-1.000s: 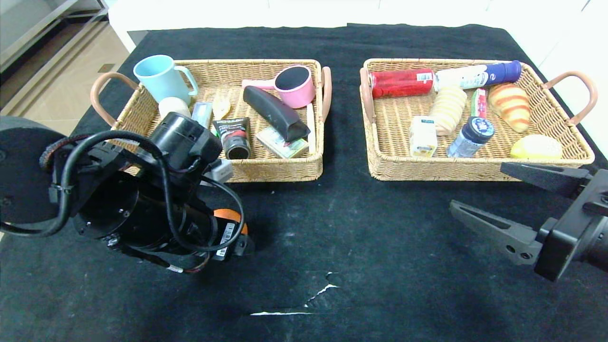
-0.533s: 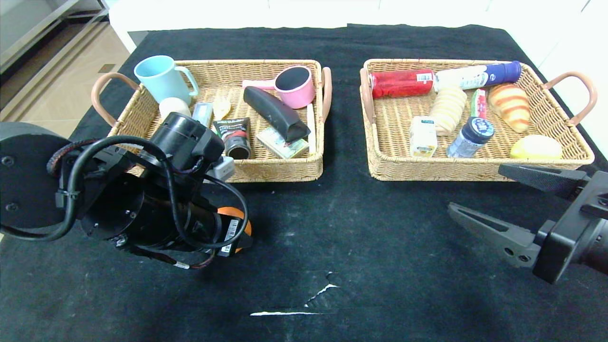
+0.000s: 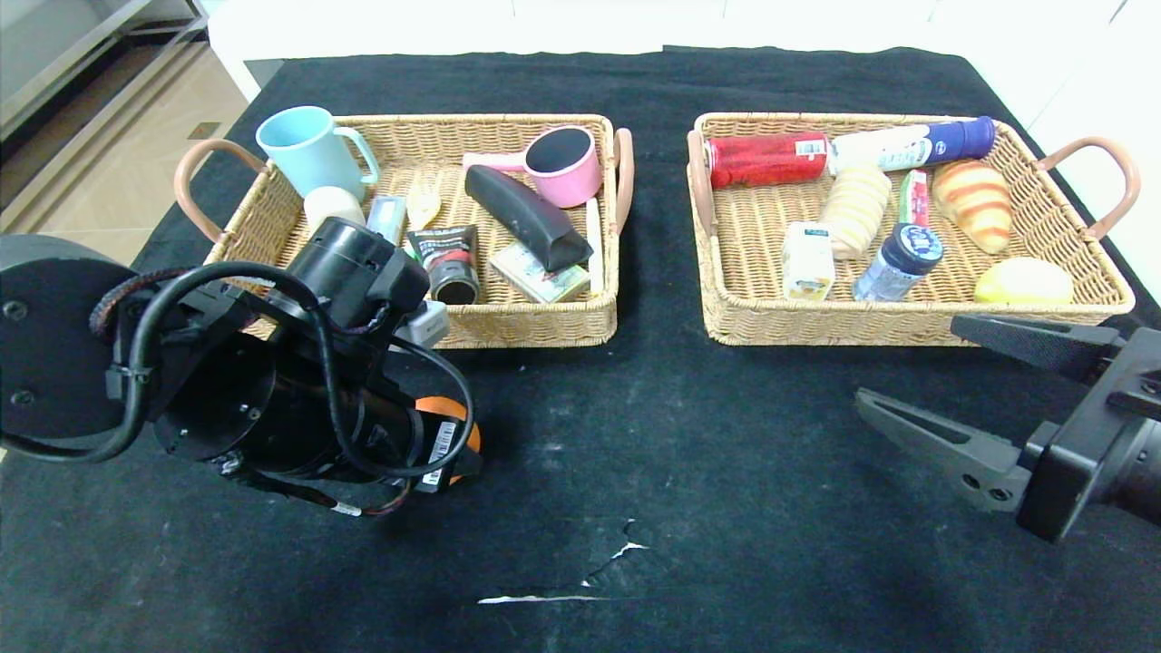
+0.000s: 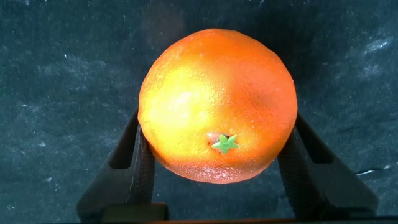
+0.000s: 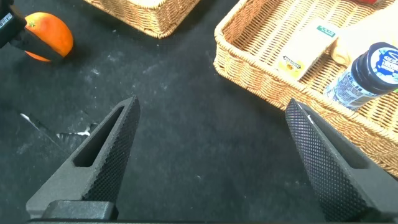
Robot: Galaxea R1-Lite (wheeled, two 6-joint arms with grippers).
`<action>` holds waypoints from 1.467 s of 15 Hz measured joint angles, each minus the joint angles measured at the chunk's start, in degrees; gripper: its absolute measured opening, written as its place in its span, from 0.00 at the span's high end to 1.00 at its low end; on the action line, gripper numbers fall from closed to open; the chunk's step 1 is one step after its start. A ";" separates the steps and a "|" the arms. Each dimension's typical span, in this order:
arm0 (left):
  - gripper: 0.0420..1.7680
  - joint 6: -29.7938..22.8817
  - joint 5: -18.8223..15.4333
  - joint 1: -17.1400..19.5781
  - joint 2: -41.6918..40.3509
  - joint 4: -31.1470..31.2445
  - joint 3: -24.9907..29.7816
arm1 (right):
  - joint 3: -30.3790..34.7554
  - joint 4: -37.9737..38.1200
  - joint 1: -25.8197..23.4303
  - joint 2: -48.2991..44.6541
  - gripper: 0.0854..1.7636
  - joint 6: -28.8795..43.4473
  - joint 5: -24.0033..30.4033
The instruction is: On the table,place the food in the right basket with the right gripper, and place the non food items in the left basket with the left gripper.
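Observation:
The food still on the table is a round orange in front of the left basket. My left gripper is shut on it, one finger pressed to each side. In the head view the left arm hides all but a sliver of the orange. The black tube, black case and pasta fork lie in the left basket. The juice carton and green-white packet lie in the right basket. My right gripper hangs open and empty before the right basket.
A blue mug and a pink cup stand in the left basket. A red can, bread rolls, a bottle and a lemon fill the right one. A white tear marks the cloth near the front.
My left gripper's fingers have closed in onto the orange, and the left arm has shifted slightly right. The right gripper has barely moved.

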 joint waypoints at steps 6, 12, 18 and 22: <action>0.36 0.30 -0.99 -2.73 -3.44 0.33 -0.16 | 0.02 -0.02 0.06 -0.13 0.03 0.11 0.01; 0.36 0.00 -2.52 -14.19 -5.25 -0.40 -2.18 | -1.00 0.59 -0.57 -2.15 0.03 0.11 -0.46; 0.36 -0.07 -1.73 -19.81 2.07 -0.44 -12.35 | -1.80 0.69 -1.04 -3.77 0.03 0.09 -2.43; 0.36 -1.27 0.22 -23.43 9.16 0.06 -21.69 | -2.77 4.30 -1.18 -6.50 0.03 -0.87 -4.02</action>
